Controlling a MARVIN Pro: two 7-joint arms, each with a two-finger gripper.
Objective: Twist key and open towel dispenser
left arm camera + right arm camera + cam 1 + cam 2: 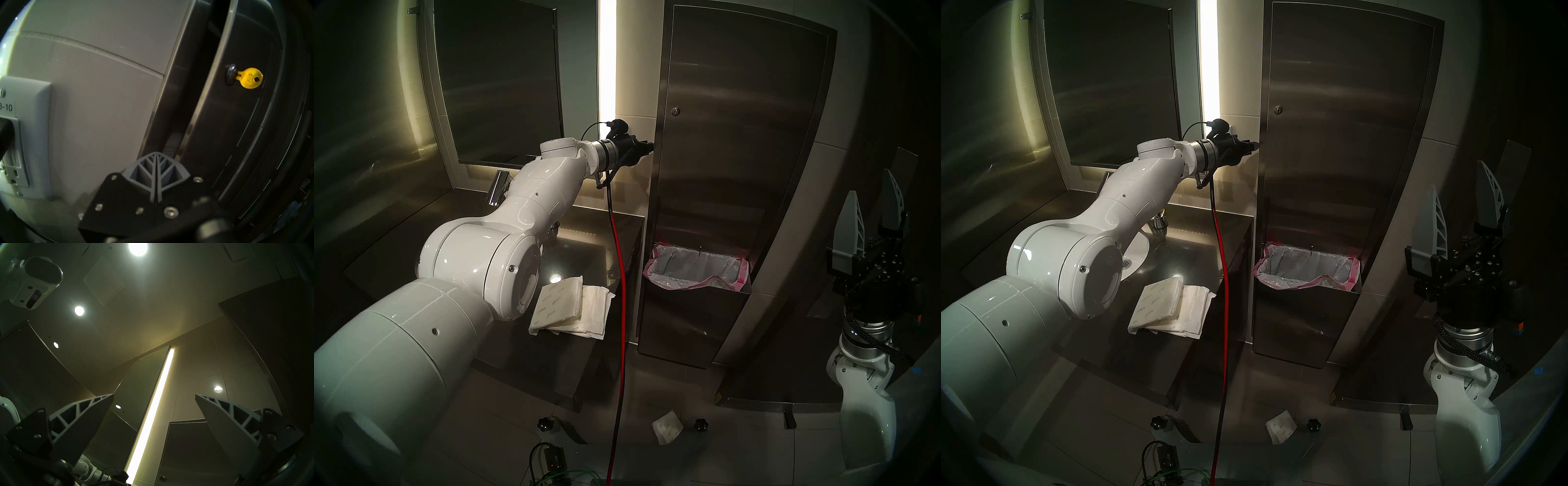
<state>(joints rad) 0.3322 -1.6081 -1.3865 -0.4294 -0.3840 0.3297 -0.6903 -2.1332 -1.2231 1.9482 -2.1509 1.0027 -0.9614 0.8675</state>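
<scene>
- Lying on the tiled floor nearest the camera, a small folded paper towel [667, 427] sits between two black star-shaped knobs [543, 423].
- At the right edge of the head view, the right tool [873, 217] points upward with its two pale ribbed fingers spread wide apart, holding nothing.
- On the dark worktop [585, 339], a stack of folded white paper towels [566, 307] rests near its right edge, close to the front corner.
- A red and black cable [619, 271] hangs from the left arm's wrist down past the worktop's right edge to the floor.
- Behind the towels, a faucet [497, 190] shows beside the white left arm.
- The left arm stretches level toward the far wall. The left tool [155, 157] is closed, its two grey fingertips pressed together with nothing between them, right at the left edge of the towel dispenser [738, 152].
- The towel dispenser is a tall brushed-steel cabinet on the wall, right of the worktop. In the wrist view a dark gap shows along its door's left edge.
- Its bin [694, 271], lined by a pink-edged bag, is at the bottom.
- The key [249, 78], yellow in the wrist view, sticks out of the round lock on the door, above and to the right of the left tool, untouched.
- A dark mirror [497, 85] and a bright vertical light strip [606, 57] hang on the far wall, left of the dispenser.
</scene>
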